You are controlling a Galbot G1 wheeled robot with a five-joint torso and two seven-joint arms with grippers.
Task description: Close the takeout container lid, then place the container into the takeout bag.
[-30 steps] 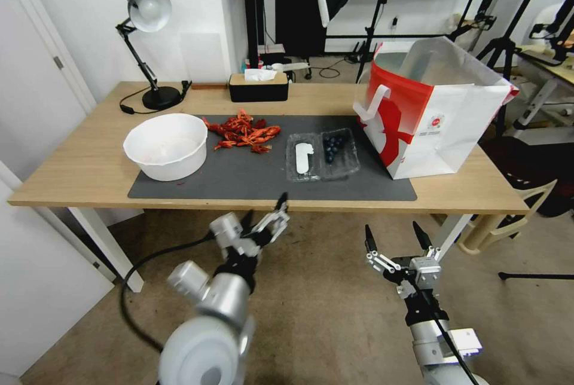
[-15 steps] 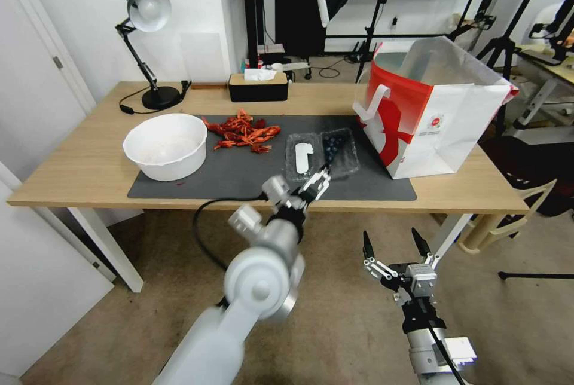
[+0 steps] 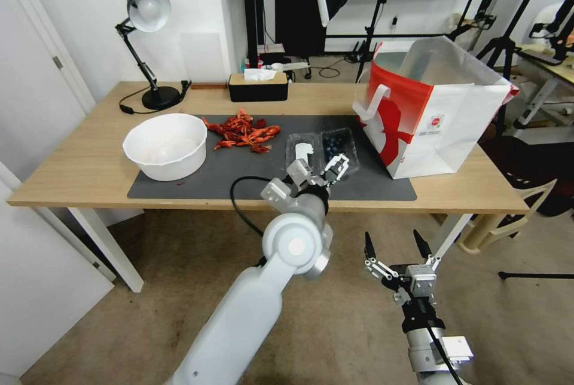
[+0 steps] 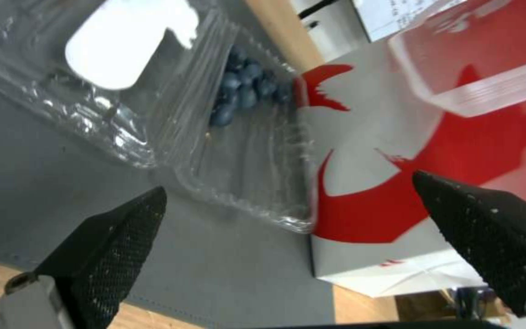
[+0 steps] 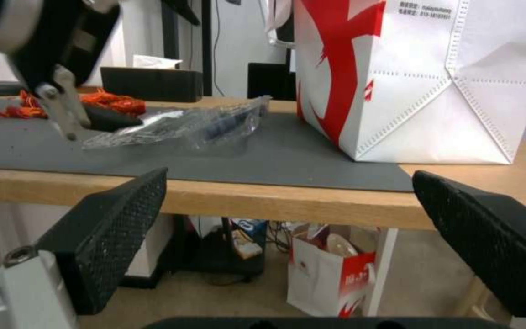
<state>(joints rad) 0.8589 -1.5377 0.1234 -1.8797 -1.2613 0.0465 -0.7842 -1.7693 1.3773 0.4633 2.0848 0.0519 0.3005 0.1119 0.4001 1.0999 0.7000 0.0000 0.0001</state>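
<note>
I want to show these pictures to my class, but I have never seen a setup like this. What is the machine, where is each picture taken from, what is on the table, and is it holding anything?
This is a wheeled robot with two arms, each ending in a gripper. One picture looks down from a camera on its head; the other two come from cameras on its wrists.

On the wooden table lies a grey mat. On the mat are a white bowl, a pile of red crayfish, and the takeout container, lying open with blueberries inside. Its lid lies flat beside it. The takeout bag stands open just beyond.

The left gripper is open at the container's near edge, holding nothing. The right gripper waits open, below the table's front edge.
</note>
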